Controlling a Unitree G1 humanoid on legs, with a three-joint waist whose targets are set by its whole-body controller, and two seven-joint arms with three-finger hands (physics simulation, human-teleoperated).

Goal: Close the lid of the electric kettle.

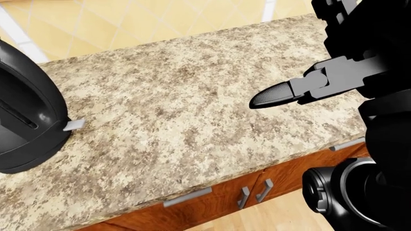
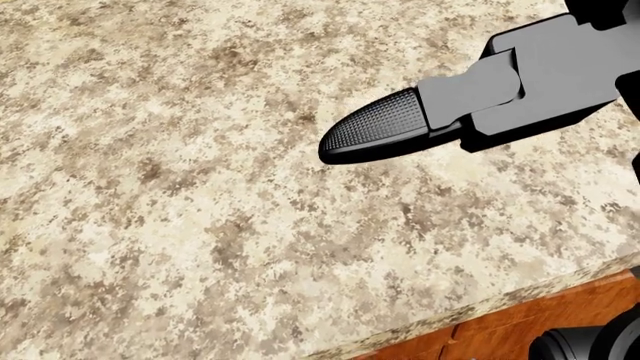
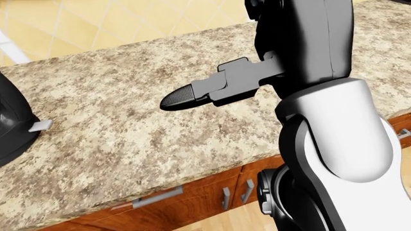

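Sitting at the far left edge of the left-eye view, the electric kettle (image 1: 25,115) shows only as a dark rounded body on the granite counter (image 1: 192,110), a small grey tab (image 1: 73,125) at its foot; its lid is out of view. The right hand (image 1: 321,84) hovers well apart to the right, one ribbed fingertip (image 2: 375,127) pointing toward the kettle; whether it is spread I cannot tell. This looks like the approach, so the next move likely calls for reaching left.

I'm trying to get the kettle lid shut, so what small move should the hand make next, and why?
Probably swing the robot hand toward the view's left, to the kettle. In the left-eye view its finger hangs over bare counter, well apart from the kettle at the left edge; the lid itself isn't clearly visible.
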